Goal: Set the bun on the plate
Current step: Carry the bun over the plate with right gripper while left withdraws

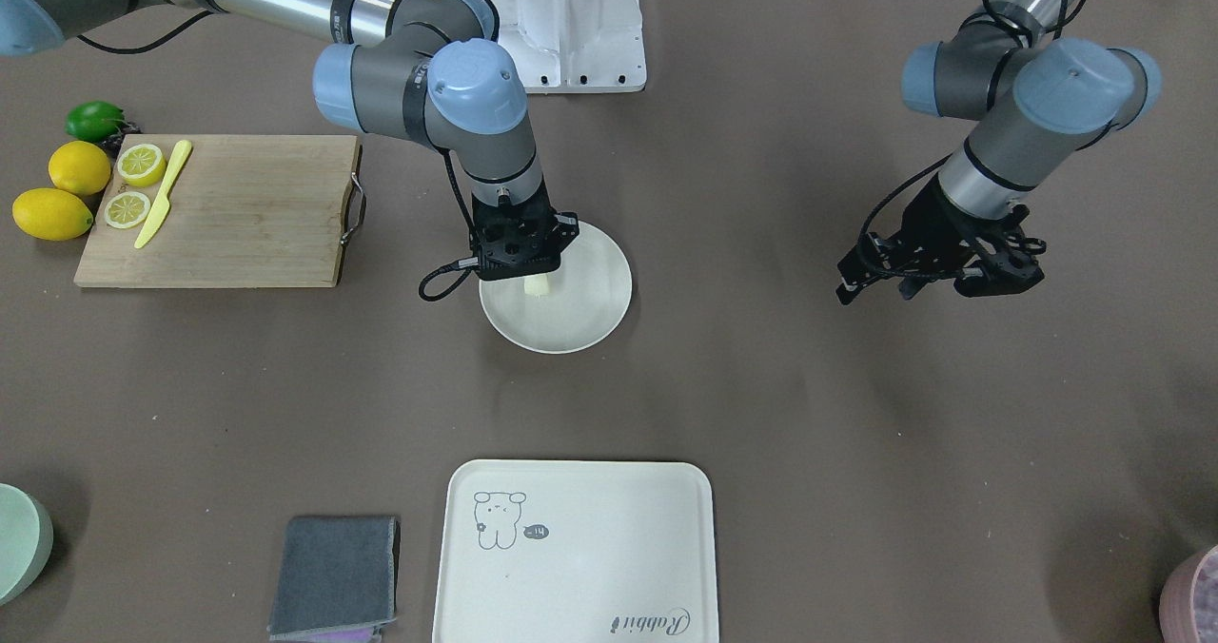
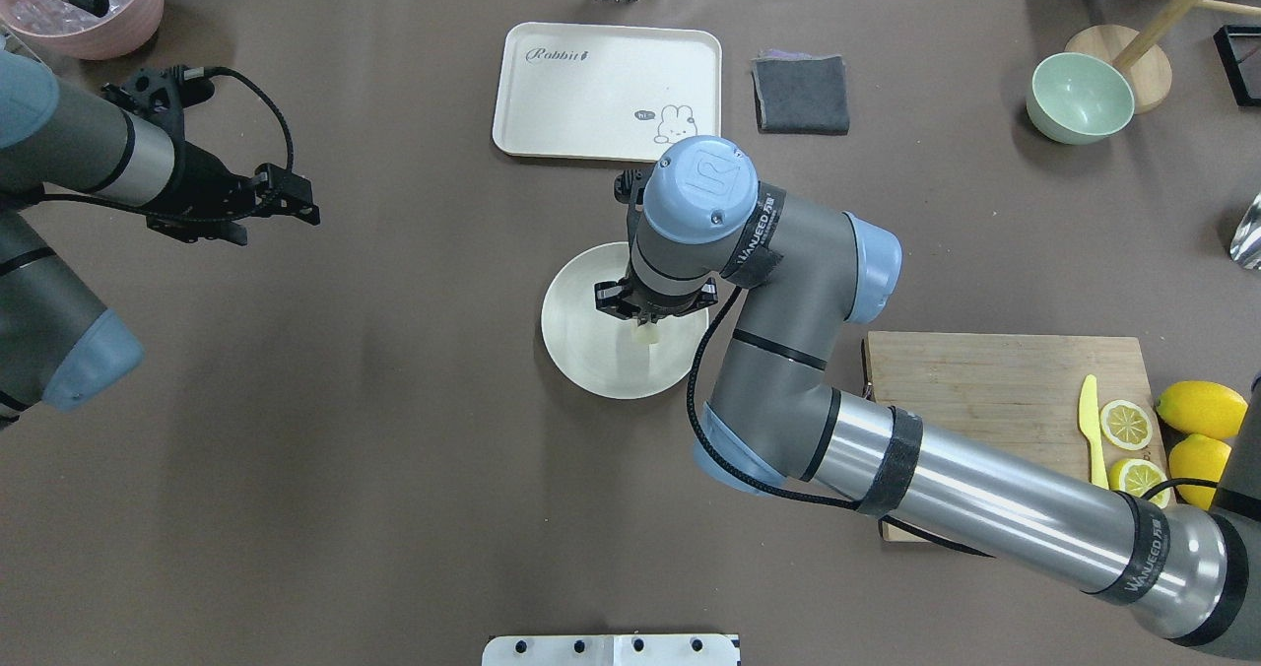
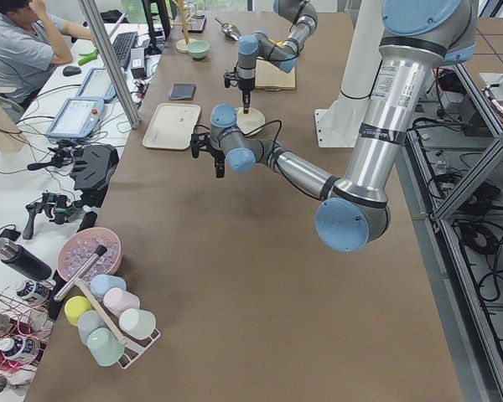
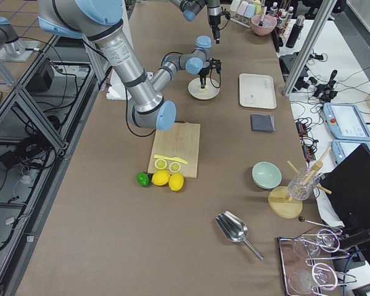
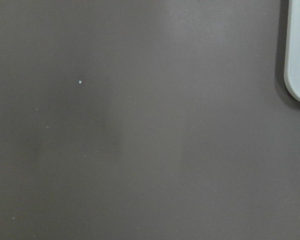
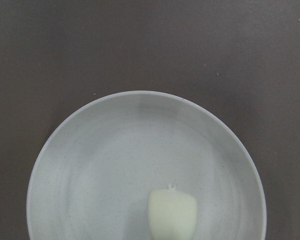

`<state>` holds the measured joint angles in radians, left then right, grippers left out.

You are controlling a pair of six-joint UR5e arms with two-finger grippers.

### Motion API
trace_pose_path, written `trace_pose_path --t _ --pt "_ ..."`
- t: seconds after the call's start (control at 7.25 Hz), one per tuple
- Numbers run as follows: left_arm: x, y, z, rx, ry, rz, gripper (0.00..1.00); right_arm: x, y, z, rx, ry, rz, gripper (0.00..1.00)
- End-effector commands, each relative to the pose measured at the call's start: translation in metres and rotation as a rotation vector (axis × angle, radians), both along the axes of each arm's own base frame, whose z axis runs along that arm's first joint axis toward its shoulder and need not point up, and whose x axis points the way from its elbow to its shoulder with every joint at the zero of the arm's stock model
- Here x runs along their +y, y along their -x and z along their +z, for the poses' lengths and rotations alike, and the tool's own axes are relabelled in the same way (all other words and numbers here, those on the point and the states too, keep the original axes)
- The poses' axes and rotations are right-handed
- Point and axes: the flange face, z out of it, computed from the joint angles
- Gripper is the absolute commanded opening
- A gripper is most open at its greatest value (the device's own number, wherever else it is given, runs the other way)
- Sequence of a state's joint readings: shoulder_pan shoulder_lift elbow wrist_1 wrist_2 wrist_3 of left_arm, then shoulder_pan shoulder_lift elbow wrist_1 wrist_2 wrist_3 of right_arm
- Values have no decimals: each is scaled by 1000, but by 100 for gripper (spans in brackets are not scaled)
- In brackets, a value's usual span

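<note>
Hovering right gripper over round shallow off-white plate | small pale cream bun sits under its tips, inside the rim | jaws: pinching or released, cannot tell | risk: bun clinging to a finger on retreat, dragged off plate.

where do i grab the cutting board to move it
Take the metal handle on the cutting board's short edge facing the plate, coming down from above on that side. The board lies flat, so its edges offer little to pinch, while the loop stands off the wood. Keep it level: a knife and lemon slices lie loose at the far end.
</note>
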<state>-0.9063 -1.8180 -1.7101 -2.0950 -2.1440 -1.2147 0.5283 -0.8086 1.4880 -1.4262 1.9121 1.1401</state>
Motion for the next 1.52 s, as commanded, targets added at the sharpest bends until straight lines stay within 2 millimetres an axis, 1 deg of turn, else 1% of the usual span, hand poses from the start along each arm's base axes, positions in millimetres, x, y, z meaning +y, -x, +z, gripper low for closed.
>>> trace_pose_path --t 0.0,0.41,0.55,0.69,0.83,0.97,1.1,1.24,1.38 --pt "-6 1 5 7 23 14 96 0 9 4 -2 -4 22 20" --pt "-13 -4 4 6 24 16 96 8 20 6 -16 -12 11 29" --pt "-15 -7 7 3 30 17 96 8 23 9 -25 -13 13 39" --pt "-17 -8 4 6 26 17 96 11 25 9 -29 -2 18 68" --pt "-16 -9 3 7 25 19 96 12 26 11 -28 0 18 75" --pt "-16 -9 4 6 27 19 96 12 25 10 -31 0 19 99" --pt "-16 -11 6 4 29 22 96 9 19 4 -43 9 36 99" --pt "-17 -13 6 4 30 24 96 7 7 -7 -63 3 42 99" --pt "-18 -11 6 8 29 37 96 -3 -30 -8 -88 8 59 99"
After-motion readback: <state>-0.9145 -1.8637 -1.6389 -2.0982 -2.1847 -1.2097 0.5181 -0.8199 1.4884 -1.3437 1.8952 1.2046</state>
